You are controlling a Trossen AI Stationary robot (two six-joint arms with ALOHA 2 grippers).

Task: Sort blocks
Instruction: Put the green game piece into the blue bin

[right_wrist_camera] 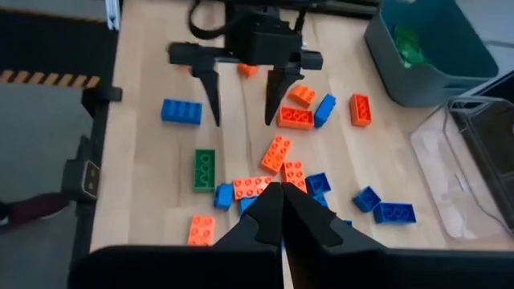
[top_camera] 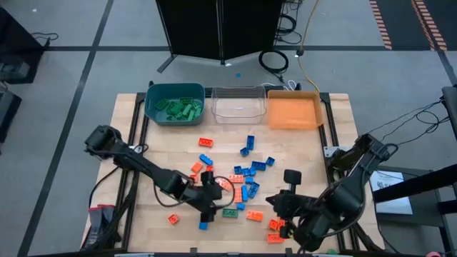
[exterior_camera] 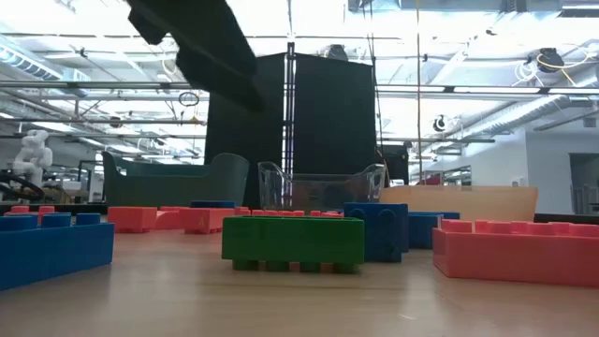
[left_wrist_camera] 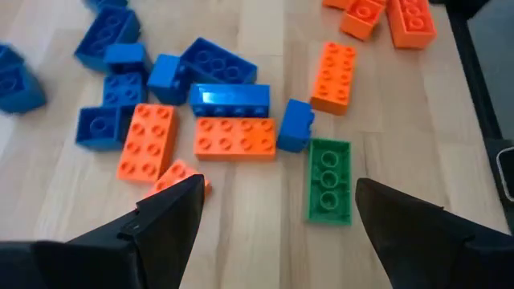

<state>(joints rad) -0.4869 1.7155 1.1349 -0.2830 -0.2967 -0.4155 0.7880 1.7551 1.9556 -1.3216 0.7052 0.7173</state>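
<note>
Green, blue and orange-red blocks (top_camera: 246,175) lie scattered flat on the wooden table's middle and near part. One green block (left_wrist_camera: 329,178) lies beside orange and blue ones (left_wrist_camera: 234,136); the low view shows it (exterior_camera: 293,241) close up. My left gripper (top_camera: 207,198) hovers open over the table just short of this cluster, and its fingers (left_wrist_camera: 173,217) touch nothing. My right gripper (right_wrist_camera: 281,210) is shut and empty, high over the near right part of the table (top_camera: 277,203), pointing toward the left gripper (right_wrist_camera: 241,88).
Three bins stand along the far edge: a teal bin (top_camera: 175,103) holding green blocks, a clear bin (top_camera: 238,103) and an orange bin (top_camera: 294,111). A blue block (top_camera: 203,225) and an orange one (top_camera: 173,219) lie near the near edge. Bare wood shows at the table's left.
</note>
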